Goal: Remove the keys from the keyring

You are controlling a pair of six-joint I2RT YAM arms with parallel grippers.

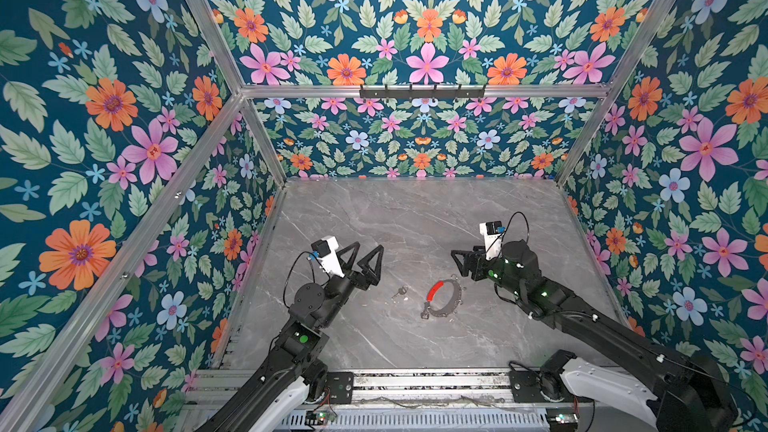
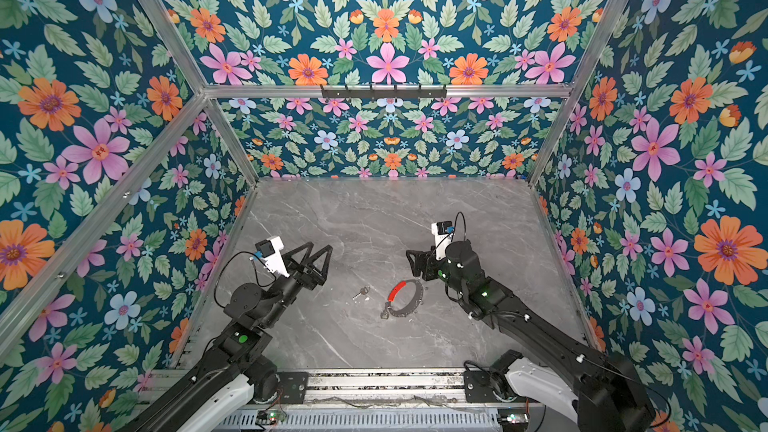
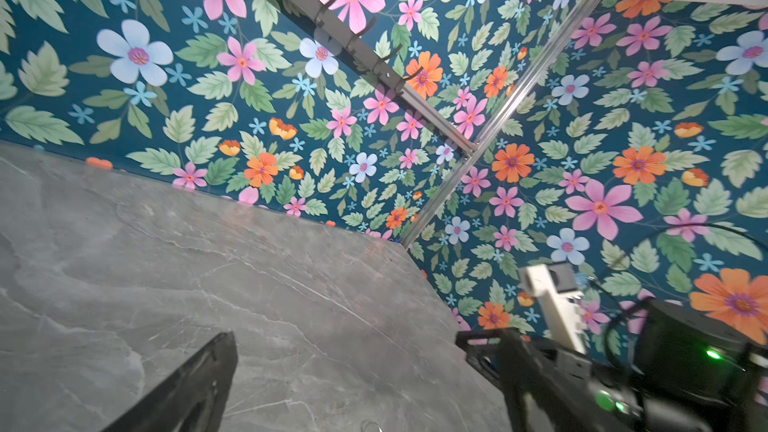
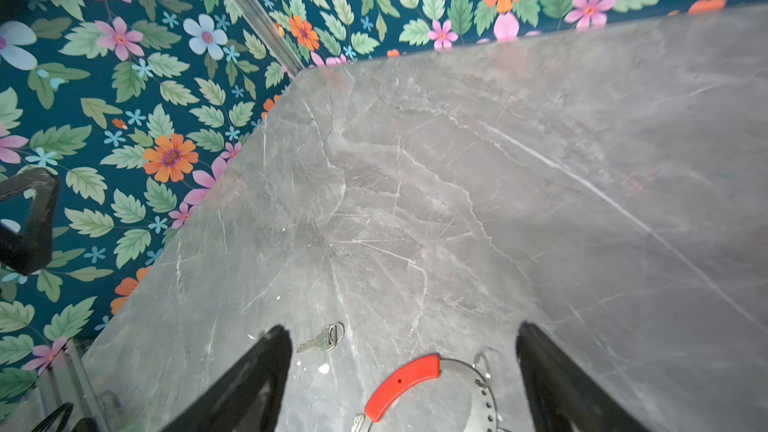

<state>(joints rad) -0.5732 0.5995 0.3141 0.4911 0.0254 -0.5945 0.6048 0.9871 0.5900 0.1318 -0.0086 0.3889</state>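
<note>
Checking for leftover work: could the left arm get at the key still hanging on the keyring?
Probably yes. The left gripper is open above bare table, though the loose keys lie between it and the attached key at the keyring's near-left edge.

Surface: grey marble-patterned tabletop with pale veins, walled on three sides by floral panels; seen in both top views.
Front edge: aluminium rail runs along the near side.
Keyring: thin grey hoop lying flat on the tabletop, right of centre, near the front.
Sleeve: red curved sleeve on the hoop's far-left arc; also in the right wrist view.
On hoop: one small key at its near-left edge, touching the tabletop.
Loose keys: small silvery keys on their own little ring, left of the hoop, apart from it.
Flecks: a few white specks between keys and hoop.
</note>
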